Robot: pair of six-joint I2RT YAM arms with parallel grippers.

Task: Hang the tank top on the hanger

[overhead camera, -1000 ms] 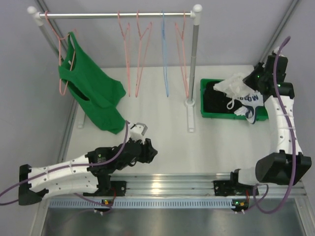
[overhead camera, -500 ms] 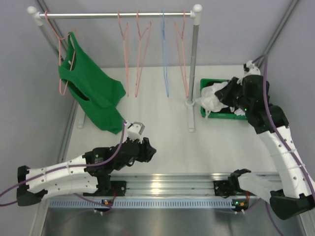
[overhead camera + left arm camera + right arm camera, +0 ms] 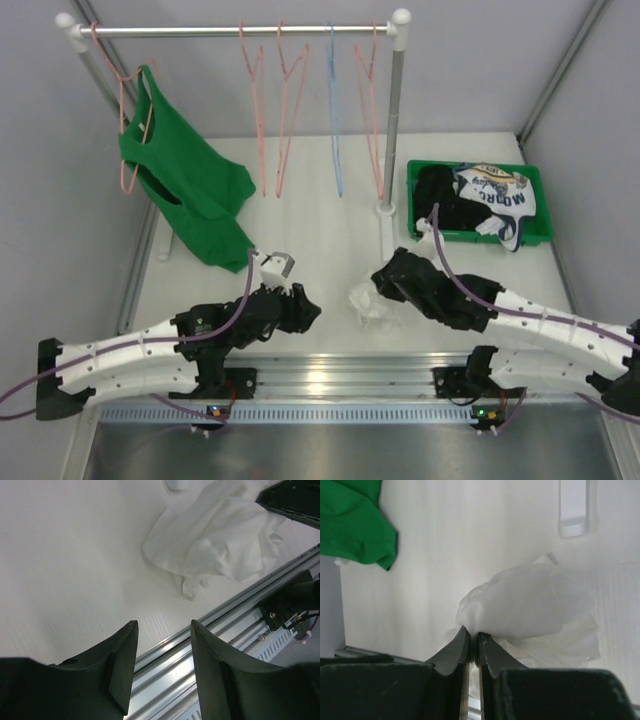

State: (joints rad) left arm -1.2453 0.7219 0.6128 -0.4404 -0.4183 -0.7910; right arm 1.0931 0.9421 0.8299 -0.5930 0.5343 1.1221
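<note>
Pinching a crumpled plain white thin-fabric tank top (image 3: pixel 530 600) in the clenched right tool (image 3: pixel 472 632), cloth bunched on the white surface (image 3: pixel 330 240) near its front edge, left tool (image 3: pixel 165 625) half open, empty, nearby

We see the white top (image 3: pixel 368 300) crumpled in a small heap on the surface (image 3: pixel 330 235) near its front edge, with one puffed fold pinched between the closed fingers of the right gripper (image 3: pixel 473 632). Three thin pink wire hangers (image 3: pixel 260 140) hang bare by their hooks from the rail (image 3: pixel 200 31) at the back, well apart from the top.
</note>
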